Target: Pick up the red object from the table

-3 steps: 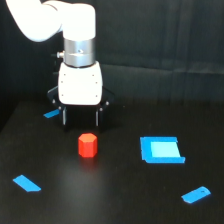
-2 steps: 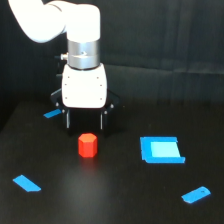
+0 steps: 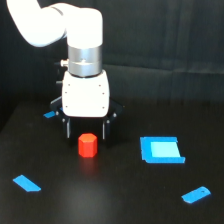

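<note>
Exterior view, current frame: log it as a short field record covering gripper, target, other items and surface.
gripper: open, fingers hanging just behind and to either side of the target
target: red object, upright on the table, not gripped
contact: none visible between fingers and block
other items: blue square piece to the exterior view's right; three small blue pieces at and
surface: black table
task status: pick not yet done
</note>
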